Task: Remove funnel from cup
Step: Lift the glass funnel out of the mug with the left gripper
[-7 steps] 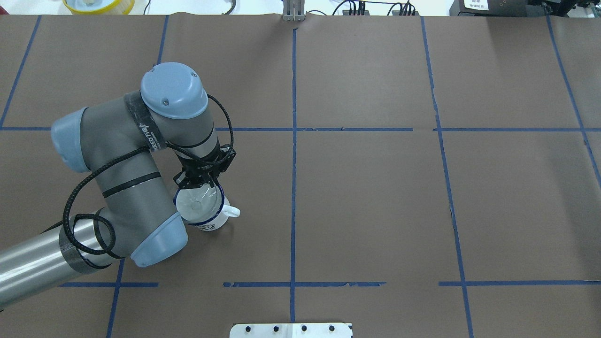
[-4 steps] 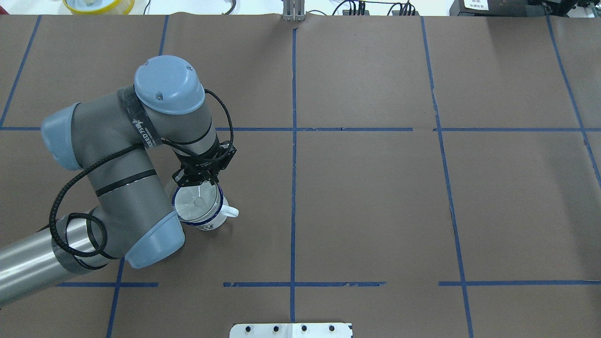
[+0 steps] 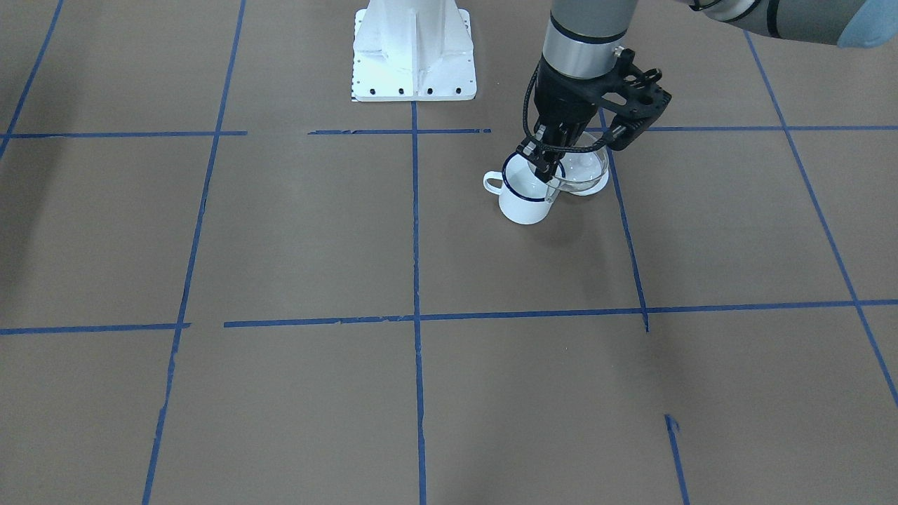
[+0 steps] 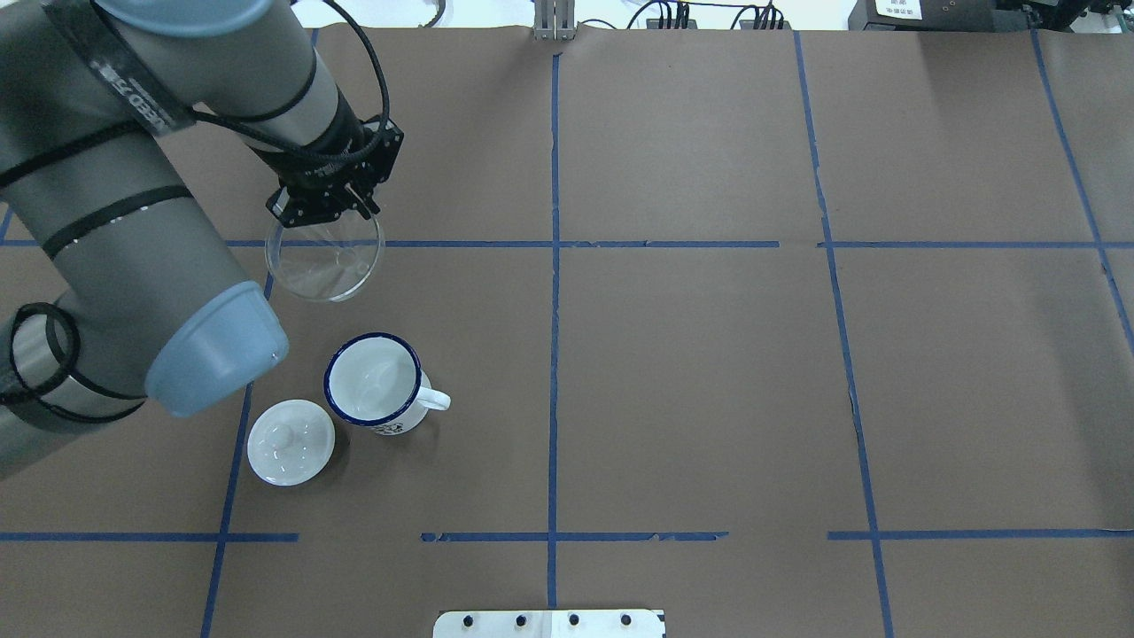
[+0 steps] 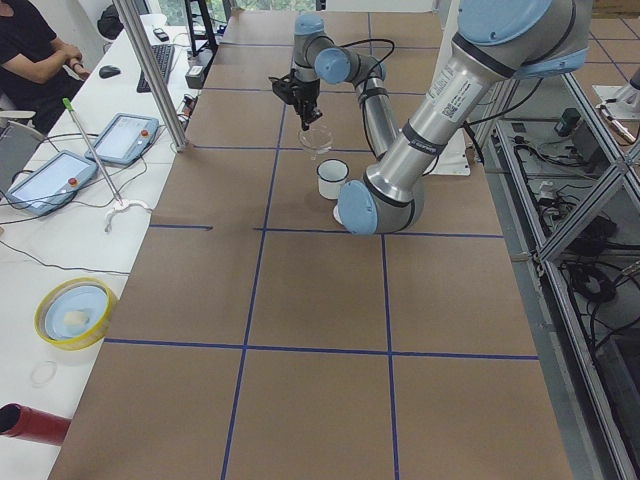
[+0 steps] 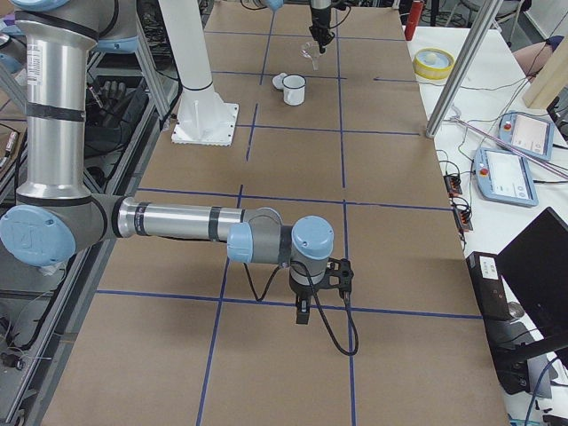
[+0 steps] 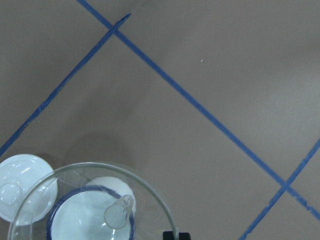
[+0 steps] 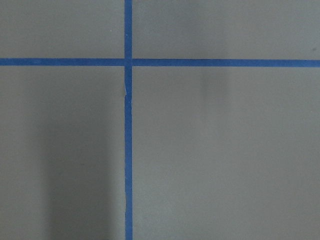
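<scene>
My left gripper (image 4: 341, 211) is shut on the rim of the clear funnel (image 4: 325, 260) and holds it in the air, spout down, above and beyond the cup. The cup (image 4: 373, 380), a white mug with a dark blue rim, stands upright and empty on the table, its handle pointing right. In the front-facing view the left gripper (image 3: 546, 168) hangs over the cup (image 3: 525, 200) with the funnel (image 3: 584, 170) beside it. The left wrist view looks down through the funnel (image 7: 119, 214) at the cup (image 7: 75, 225). My right gripper (image 6: 302, 312) shows only in the exterior right view, far from the cup; it is open and empty.
A white domed lid with a knob (image 4: 291, 441) lies on the table just left of the cup; it also shows in the left wrist view (image 7: 22, 192). The white robot base (image 3: 414, 49) stands behind. Blue tape lines cross the brown table cover (image 4: 691, 372).
My left arm has risen and drawn back with the funnel, lifting it out of the cup. The cup stays in place, and the white lid beside it has come into view.
</scene>
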Tool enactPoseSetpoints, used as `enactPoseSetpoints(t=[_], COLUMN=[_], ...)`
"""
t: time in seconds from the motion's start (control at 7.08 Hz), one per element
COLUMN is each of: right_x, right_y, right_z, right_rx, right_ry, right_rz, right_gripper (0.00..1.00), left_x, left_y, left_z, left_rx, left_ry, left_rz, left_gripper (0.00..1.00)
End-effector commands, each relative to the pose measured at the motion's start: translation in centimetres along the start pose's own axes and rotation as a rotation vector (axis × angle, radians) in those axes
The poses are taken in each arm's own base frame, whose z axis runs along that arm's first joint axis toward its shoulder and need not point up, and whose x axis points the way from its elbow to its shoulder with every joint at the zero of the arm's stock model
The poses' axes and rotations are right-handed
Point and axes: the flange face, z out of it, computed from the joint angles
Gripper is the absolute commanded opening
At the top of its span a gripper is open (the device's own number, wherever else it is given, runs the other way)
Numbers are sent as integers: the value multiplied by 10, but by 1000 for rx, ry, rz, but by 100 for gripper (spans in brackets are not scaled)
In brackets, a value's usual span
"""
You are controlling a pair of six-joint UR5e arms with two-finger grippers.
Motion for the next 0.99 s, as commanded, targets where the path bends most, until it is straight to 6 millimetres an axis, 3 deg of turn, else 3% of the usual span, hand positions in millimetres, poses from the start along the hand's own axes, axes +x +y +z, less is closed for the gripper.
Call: enactPoseSetpoints(t=[0.0, 0.14, 0.28, 0.42, 0.56, 0.71, 0.85], right_x=[0, 0, 0, 0, 0, 0, 0], right_y=[0, 0, 0, 0, 0, 0, 0], right_z=[0, 0, 1, 0, 0, 0, 0], right_rx=[0, 0, -1, 0, 0, 0, 0], right_ry=[0, 0, 0, 0, 0, 0, 0], right_rz=[0, 0, 1, 0, 0, 0, 0], right_gripper=[100, 100, 100, 100, 100, 100, 100], left_x=[10, 6, 10, 14, 9, 2, -25], left_y=[-51, -73, -88, -103, -127, -147, -145], left_z=[9, 36, 67, 80, 115, 153, 181], left_rx=[50, 92, 90, 123, 147, 169, 189], left_ry=[179, 310, 333, 455, 567, 639, 672], left_rz=[-89, -110, -172, -194, -219, -244, -237], left_gripper=[0, 0, 0, 0, 0, 0, 0])
